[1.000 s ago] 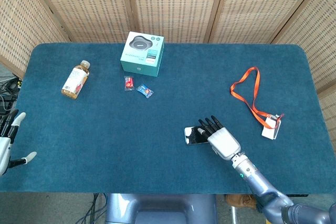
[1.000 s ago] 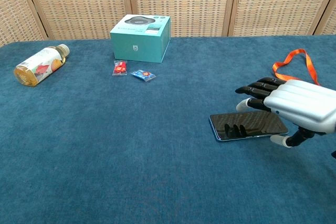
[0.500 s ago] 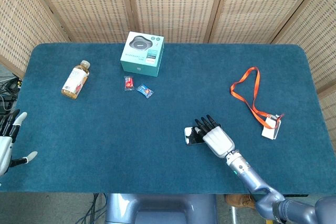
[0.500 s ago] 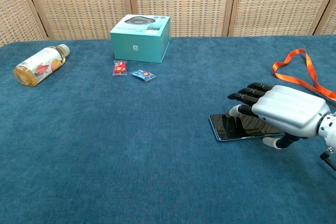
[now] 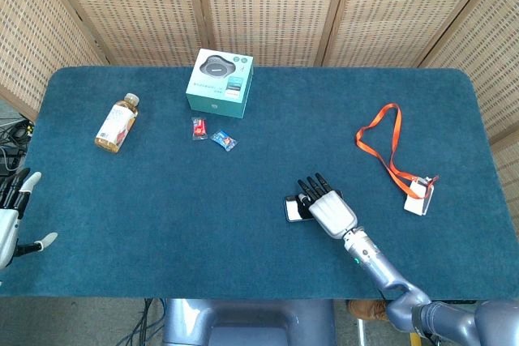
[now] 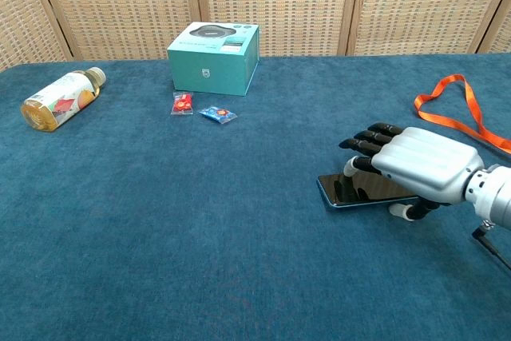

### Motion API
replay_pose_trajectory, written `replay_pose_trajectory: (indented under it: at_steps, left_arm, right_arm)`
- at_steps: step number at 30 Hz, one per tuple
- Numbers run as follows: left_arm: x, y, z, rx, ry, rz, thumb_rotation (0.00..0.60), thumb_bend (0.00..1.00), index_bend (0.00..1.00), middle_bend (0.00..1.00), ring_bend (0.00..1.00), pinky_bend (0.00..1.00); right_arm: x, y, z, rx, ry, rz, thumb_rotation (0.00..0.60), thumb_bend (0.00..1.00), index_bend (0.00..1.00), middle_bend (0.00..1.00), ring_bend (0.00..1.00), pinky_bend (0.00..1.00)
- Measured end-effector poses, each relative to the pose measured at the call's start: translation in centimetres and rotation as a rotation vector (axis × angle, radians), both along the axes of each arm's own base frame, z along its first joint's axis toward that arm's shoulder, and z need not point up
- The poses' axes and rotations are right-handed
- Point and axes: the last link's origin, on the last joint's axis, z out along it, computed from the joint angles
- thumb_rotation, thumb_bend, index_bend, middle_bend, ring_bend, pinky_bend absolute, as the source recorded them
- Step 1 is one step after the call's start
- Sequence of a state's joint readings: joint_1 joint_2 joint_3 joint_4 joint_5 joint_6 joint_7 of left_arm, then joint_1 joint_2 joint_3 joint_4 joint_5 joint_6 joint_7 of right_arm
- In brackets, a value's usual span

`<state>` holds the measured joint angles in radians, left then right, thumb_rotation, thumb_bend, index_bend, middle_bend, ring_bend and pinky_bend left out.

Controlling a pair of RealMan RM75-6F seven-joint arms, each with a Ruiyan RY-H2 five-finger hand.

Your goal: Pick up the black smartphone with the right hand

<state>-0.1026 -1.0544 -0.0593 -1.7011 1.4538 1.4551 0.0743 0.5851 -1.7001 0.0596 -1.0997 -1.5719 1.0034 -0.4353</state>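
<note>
While the head view is looking straight down, the right hand (image 5: 328, 209) is reaching from the table's five o'clock edge and lying palm-down over the black smartphone (image 5: 293, 209), which is sitting slightly tipped on the blue table (image 5: 162, 200), its near edge raised, a little toward five o'clock from centre. Its dark fingers are lying side by side, slightly apart, extended over the screen, probably so they can curl round the far edge; only the phone's nine o'clock end is showing. At the frame's eight o'clock edge, the left hand (image 5: 11, 216) is waiting with fingers spread and holding nothing, partly cut off.

From the chest view, the right hand (image 6: 411, 165) is hovering low over the smartphone (image 6: 351, 191), fingertips pointing toward ten o'clock and the thumb tip (image 6: 399, 211) sitting at the phone's near edge. Whether the fingers are actually touching the glass is hard to judge, but the thumb and forefinger are already gripping the phone by its edges. Most of the phone's right half is hidden beneath the palm. The left hand is not appearing here.
</note>
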Motion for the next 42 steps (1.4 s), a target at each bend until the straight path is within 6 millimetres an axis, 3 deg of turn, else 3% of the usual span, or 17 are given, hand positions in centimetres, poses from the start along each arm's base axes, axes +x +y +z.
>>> replay_pose_trajectory:
  at_steps: [10,21,27,31,38,40,42]
  left_arm:
    - [-0.1,0.2,0.0,-0.003,-0.004,0.007,0.600,0.00,0.00,0.00,0.00,0.00]
    - [-0.3,0.4,0.2,-0.002,-0.017,0.017,0.600,0.00,0.00,0.00,0.00,0.00]
    - [-0.4,0.5,0.3,-0.003,-0.027,0.021,0.600,0.00,0.00,0.00,0.00,0.00]
    - [-0.5,0.6,0.4,-0.004,-0.030,0.025,0.600,0.00,0.00,0.00,0.00,0.00]
    - [-0.6,0.8,0.5,-0.003,-0.035,0.031,0.600,0.00,0.00,0.00,0.00,0.00]
    - [-0.6,0.8,0.6,0.000,-0.039,0.032,0.600,0.00,0.00,0.00,0.00,0.00]
    - [-0.6,0.8,0.6,0.000,-0.041,0.031,0.600,0.00,0.00,0.00,0.00,0.00]
  right_arm:
    - [1.5,-1.2,1.0,-0.033,-0.054,0.006,0.600,0.99,0.41,0.14,0.00,0.00]
    - [3.8,-4.5,1.8,-0.073,-0.029,-0.003,0.600,0.98,0.42,0.15,0.00,0.00]
    - [3.6,-6.8,1.2,-0.098,0.021,-0.060,0.600,0.94,0.41,0.16,0.01,0.00]
    - [3.7,-8.5,0.7,-0.132,0.036,-0.109,0.600,0.87,0.38,0.15,0.01,0.00]
    - [5.7,-11.2,0.8,-0.212,0.013,-0.140,0.600,0.82,0.38,0.16,0.01,0.00]
    - [6.1,-11.2,1.1,-0.220,-0.005,-0.129,0.600,0.76,0.37,0.16,0.02,0.00]
    - [6.6,-10.9,1.8,-0.228,-0.034,-0.105,0.600,0.62,0.34,0.15,0.02,0.00]
